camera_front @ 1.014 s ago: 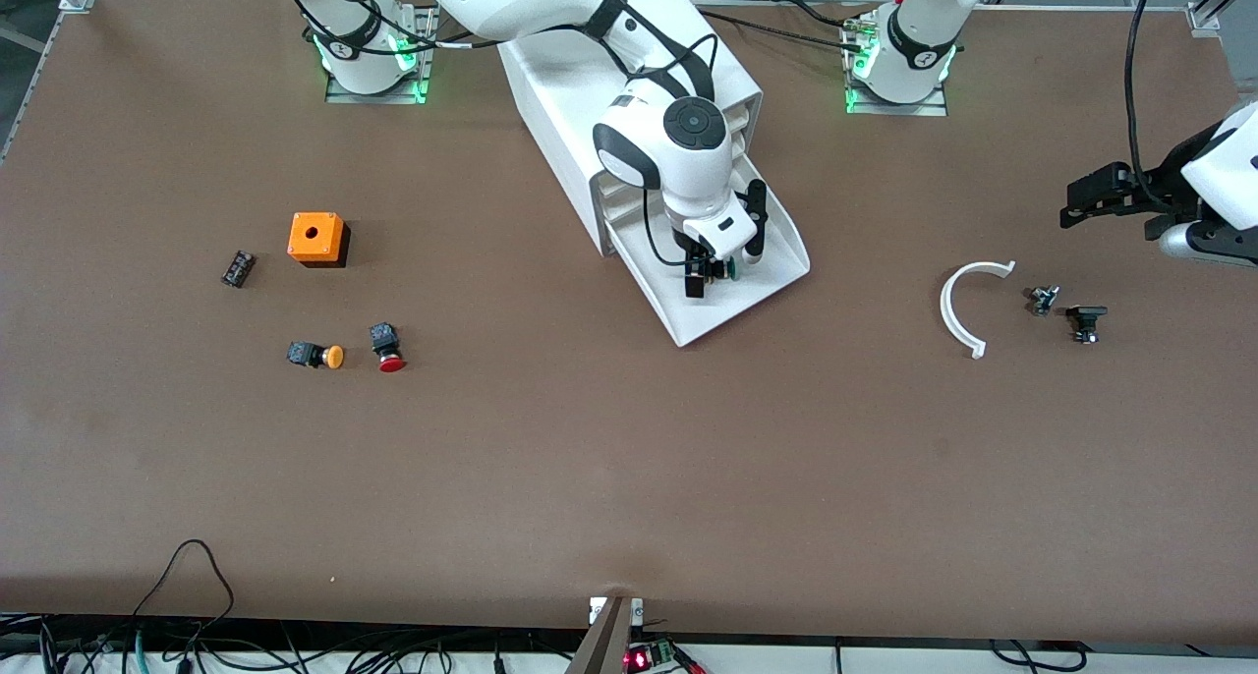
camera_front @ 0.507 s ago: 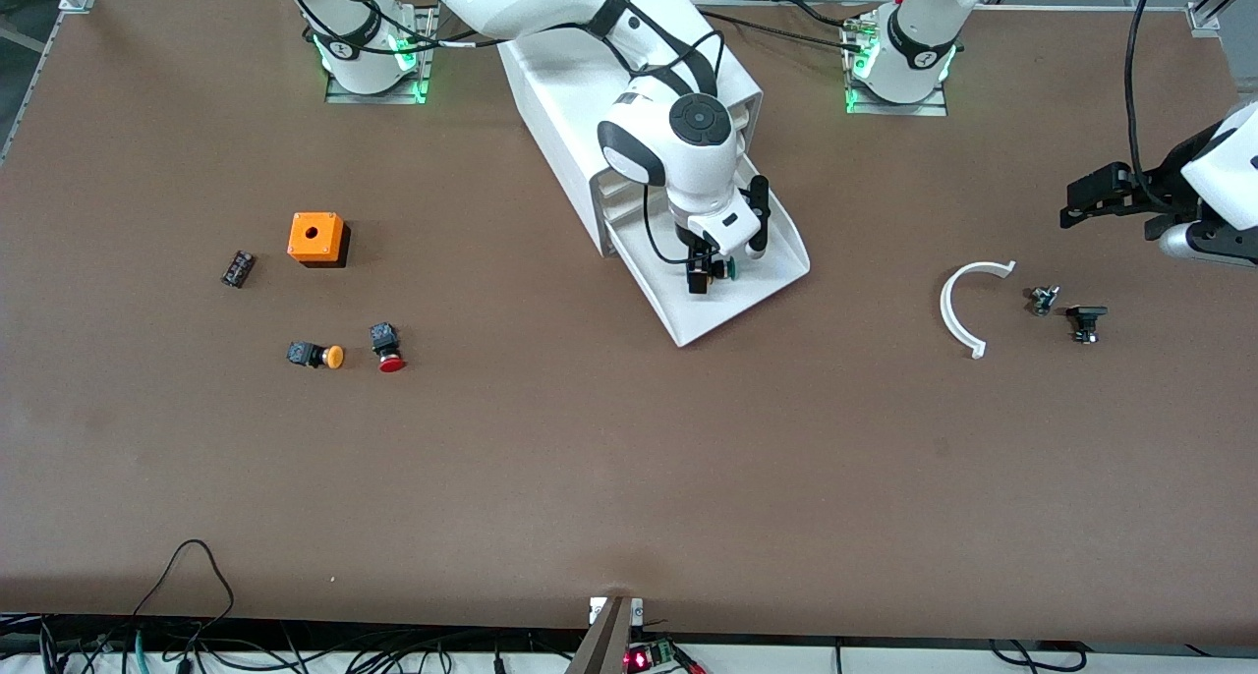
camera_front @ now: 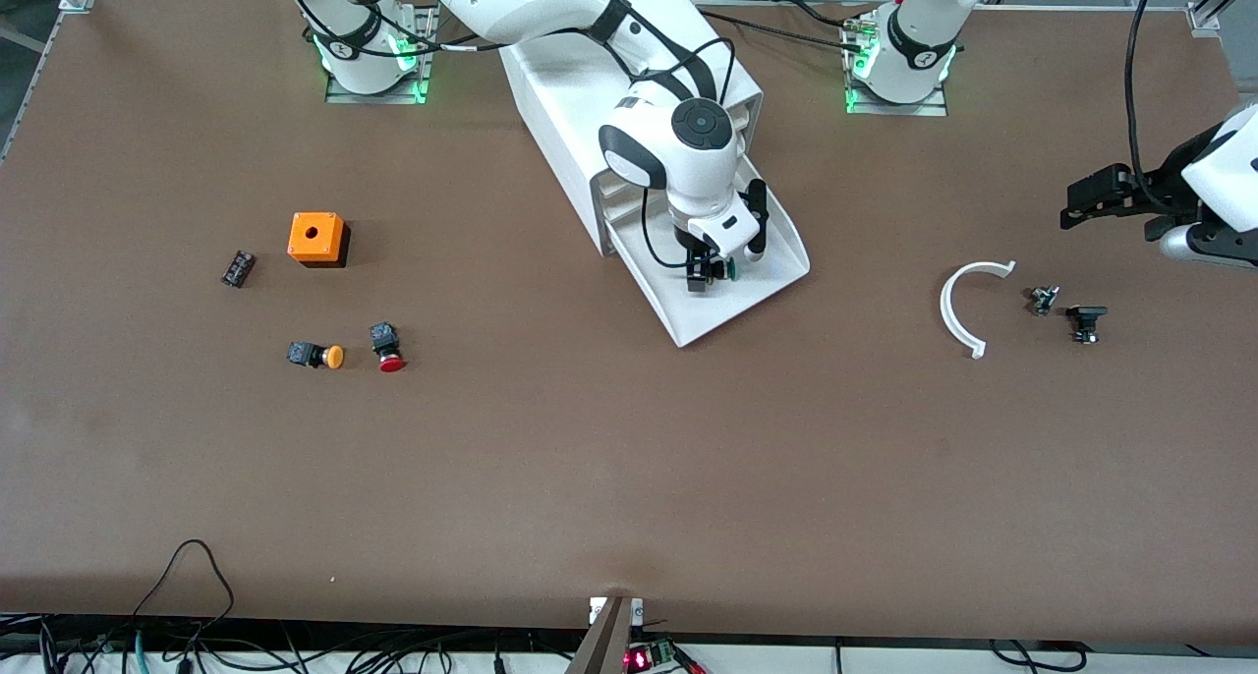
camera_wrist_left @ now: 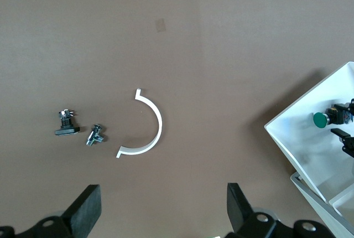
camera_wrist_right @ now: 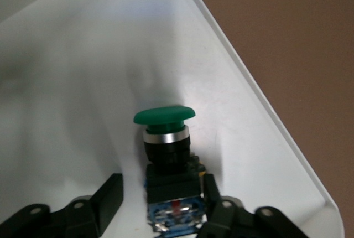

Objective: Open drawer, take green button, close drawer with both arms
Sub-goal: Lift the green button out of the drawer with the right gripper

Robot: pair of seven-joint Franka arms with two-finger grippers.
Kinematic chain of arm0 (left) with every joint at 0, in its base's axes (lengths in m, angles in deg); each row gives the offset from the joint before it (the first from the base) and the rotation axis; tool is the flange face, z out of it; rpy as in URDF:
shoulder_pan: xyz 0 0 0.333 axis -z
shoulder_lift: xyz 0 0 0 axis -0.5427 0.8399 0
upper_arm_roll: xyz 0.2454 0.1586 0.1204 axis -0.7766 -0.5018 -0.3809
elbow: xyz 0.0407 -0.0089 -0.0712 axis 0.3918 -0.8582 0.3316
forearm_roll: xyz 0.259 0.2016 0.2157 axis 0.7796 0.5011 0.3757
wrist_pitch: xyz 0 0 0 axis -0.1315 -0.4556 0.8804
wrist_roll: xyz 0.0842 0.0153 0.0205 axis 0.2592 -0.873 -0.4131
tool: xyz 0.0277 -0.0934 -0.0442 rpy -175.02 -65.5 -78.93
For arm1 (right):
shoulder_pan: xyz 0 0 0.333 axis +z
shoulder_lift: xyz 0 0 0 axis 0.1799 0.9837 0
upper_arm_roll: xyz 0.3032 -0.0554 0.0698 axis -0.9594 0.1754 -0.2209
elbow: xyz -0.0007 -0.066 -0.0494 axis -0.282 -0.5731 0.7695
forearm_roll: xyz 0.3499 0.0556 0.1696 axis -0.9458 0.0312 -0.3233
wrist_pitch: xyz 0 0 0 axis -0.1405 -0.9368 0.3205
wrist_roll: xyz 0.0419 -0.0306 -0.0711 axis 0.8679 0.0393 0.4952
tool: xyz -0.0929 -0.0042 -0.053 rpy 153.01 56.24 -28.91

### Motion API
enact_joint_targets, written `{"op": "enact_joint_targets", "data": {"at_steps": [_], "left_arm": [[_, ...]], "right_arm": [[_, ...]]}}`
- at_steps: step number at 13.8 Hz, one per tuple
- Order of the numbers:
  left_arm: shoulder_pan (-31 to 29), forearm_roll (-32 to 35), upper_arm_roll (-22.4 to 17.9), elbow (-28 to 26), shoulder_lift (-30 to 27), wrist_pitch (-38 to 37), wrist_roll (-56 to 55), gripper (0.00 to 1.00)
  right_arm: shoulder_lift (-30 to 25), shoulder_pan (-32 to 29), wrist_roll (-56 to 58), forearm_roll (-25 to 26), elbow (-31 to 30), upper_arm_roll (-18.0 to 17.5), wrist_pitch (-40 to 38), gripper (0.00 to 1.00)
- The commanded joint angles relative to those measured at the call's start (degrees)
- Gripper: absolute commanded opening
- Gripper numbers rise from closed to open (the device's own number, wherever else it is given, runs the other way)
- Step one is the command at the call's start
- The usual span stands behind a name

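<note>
The lowest drawer (camera_front: 752,299) of the white cabinet (camera_front: 560,94) is pulled out. The green-capped button (camera_front: 728,270) lies on its side in it. My right gripper (camera_front: 710,273) is down in the drawer (camera_wrist_right: 83,83), its fingers on either side of the button's (camera_wrist_right: 164,117) black body. One finger (camera_wrist_right: 213,191) touches the body; the other finger (camera_wrist_right: 110,193) stands a small gap away. My left gripper (camera_front: 1073,202) waits open in the air at the left arm's end of the table. In the left wrist view the open left gripper (camera_wrist_left: 161,193) has bare table between its fingers, with the drawer (camera_wrist_left: 310,155) and button (camera_wrist_left: 319,120) farther off.
A white curved piece (camera_front: 958,310), a small metal part (camera_front: 1042,299) and a black part (camera_front: 1084,320) lie below the left gripper. Toward the right arm's end are an orange box (camera_front: 316,238), an orange-capped button (camera_front: 319,356), a red-capped button (camera_front: 388,348) and a small black part (camera_front: 237,267).
The right gripper has shifted slightly over the drawer and its fingers have narrowed in around the green button. The left arm has not moved.
</note>
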Motion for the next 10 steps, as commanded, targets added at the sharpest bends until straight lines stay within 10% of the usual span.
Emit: {"op": "enact_joint_targets", "data": {"at_steps": [1,10], "left_arm": [[0.0,1.6,-0.2,1.8,1.3,-1.2,-0.7,1.0],[-0.1,1.5,-0.5,1.9,1.4,-0.8,0.1,1.0]], "right_arm": [[1.1,0.7,-0.5,1.6,1.5,-0.1,0.1,0.44],[-5.3,1.4,-10.2,3.0,1.8,0.7,-1.4,0.2]]}}
